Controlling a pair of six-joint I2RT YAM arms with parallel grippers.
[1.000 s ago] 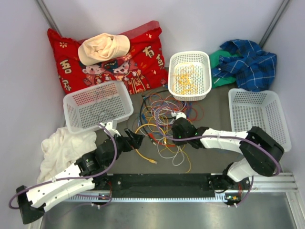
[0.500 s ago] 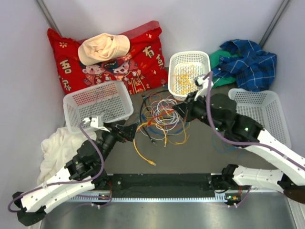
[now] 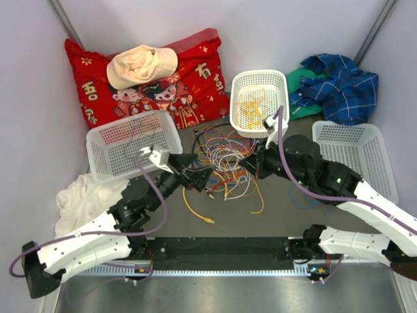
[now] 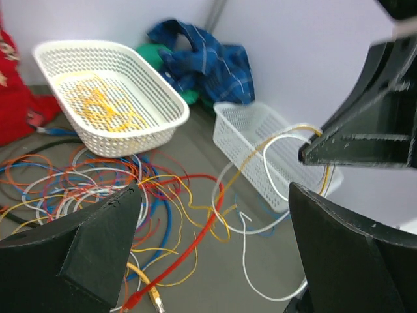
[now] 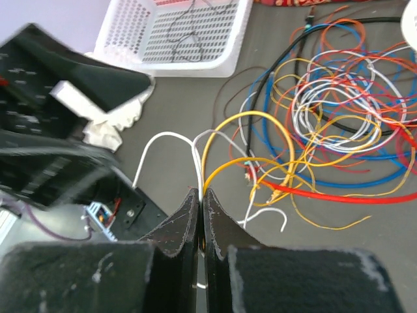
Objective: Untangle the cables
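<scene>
Gold Chinese characters printed on the red cushion [image 3: 189,91], too small to read with certainty. From above, hard to make out how either pincer stands, both dark against the cables [image 3: 225,156], which lie tangled mid-table between the left basket [image 3: 114,156] and the small basket [image 3: 285,98]. From the right wrist: right gripper [image 5: 199,199] pinched tight, white and yellow strands running into the closed tips, finger bases blurred. From the left wrist: left gripper [image 4: 212,261] spread wide above the wires. Both arms stretched forward and angled inward, tips at opposite sides of the tangle.
</scene>
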